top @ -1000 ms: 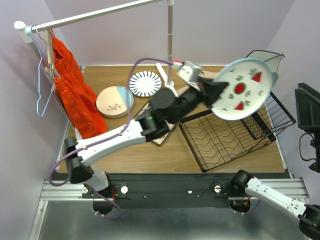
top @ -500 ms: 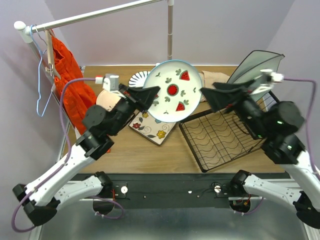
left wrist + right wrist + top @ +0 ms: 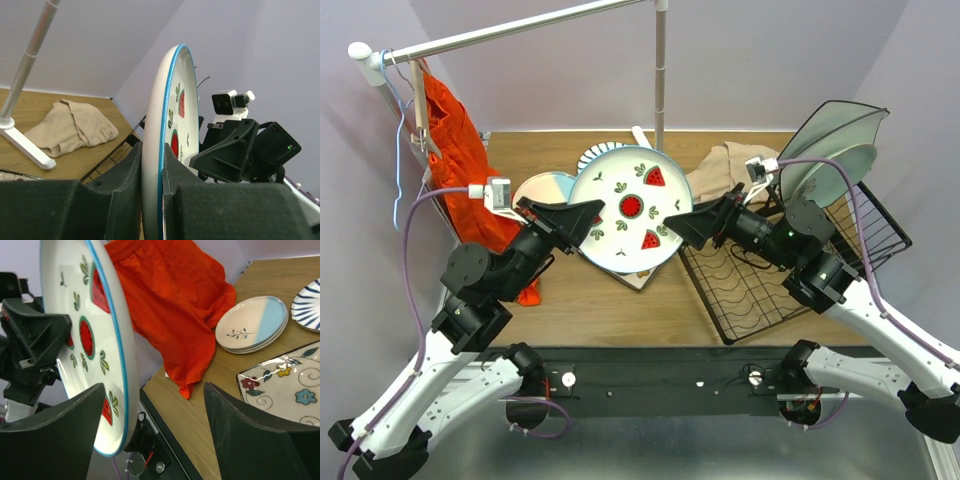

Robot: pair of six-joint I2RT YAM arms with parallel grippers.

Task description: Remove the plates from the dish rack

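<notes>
Watermelon plate (image 3: 630,208): white with a blue rim, up in the air on its edge, between the two arms, above the worktop (image 3: 620,310).
Left claw (image 3: 588,215): shut tight on the plate's rim, holding it up.
Right claw (image 3: 680,225): wide open, other side of the rim sitting between its fingers, not squeezed.
Dish rack (image 3: 760,290): black wire, on the right of the worktop, two more plates (image 3: 830,170) standing at its back.
Pink-and-blue plate (image 3: 542,188): flat on the worktop, far left.

Both arms reach inward, wrists facing; left pincer (image 3: 588,213) clamped narrow; right pincer (image 3: 678,226) spread wide.
</notes>
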